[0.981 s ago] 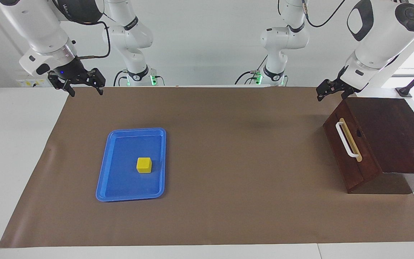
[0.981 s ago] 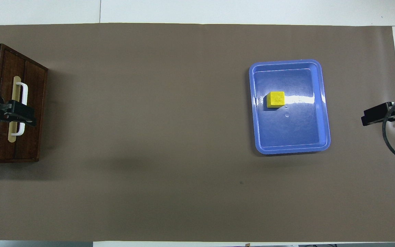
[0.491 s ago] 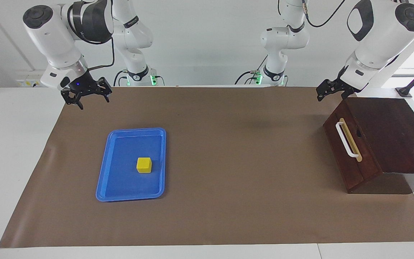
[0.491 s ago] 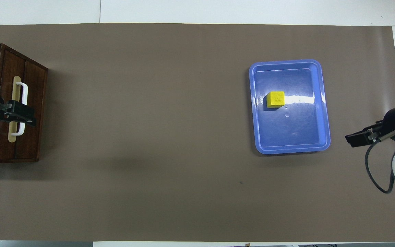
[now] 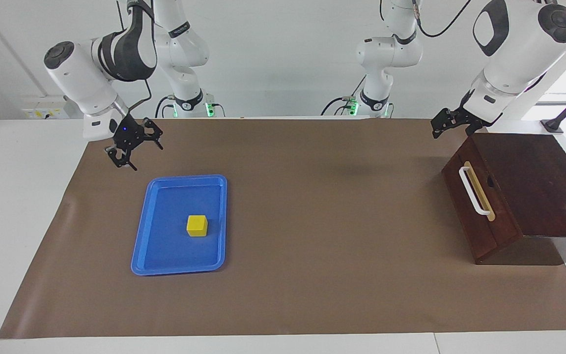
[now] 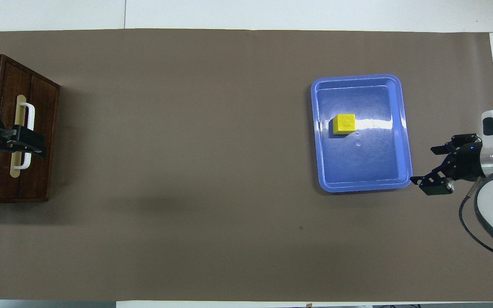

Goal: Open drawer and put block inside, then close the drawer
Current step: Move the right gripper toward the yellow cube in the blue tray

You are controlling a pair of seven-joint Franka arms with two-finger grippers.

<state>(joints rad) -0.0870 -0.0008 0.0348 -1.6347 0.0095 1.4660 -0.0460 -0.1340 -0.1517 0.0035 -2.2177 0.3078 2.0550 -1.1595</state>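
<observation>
The broad brown paper mat (image 5: 293,226) covers most of the white table; at its left-arm end — about three o'clock in the facing view — sits the dark reddish-brown wooden box (image 5: 533,187), its drawer (image 5: 479,206) fully shut, with a white bar handle (image 5: 473,191) on a tan strip facing the middle of the table; toward the right arm's end, about eight o'clock, lies the blue plastic tray (image 5: 138,246), and on its floor the small bright yellow cube block (image 5: 197,225) rests, well apart from the drawer. The right gripper (image 5: 134,147) hangs in the air over the mat just by the tray's corner nearest the robots, fingers spread wide and empty; the left gripper (image 5: 451,123) hovers above the box's top edge nearest the robots, and its fingers are wide apart. The step in hand looks to be the twin approach — one arm to the block, one to the handle. To do it well, the right gripper should centre squarely over the cube, line its fingers with two flat faces, and descend straight so neither finger strikes the tray's rim; the left should come down in front of the drawer, take the bar at its middle, and pull straight along the drawer's travel so it does not jam or drag the box.
</observation>
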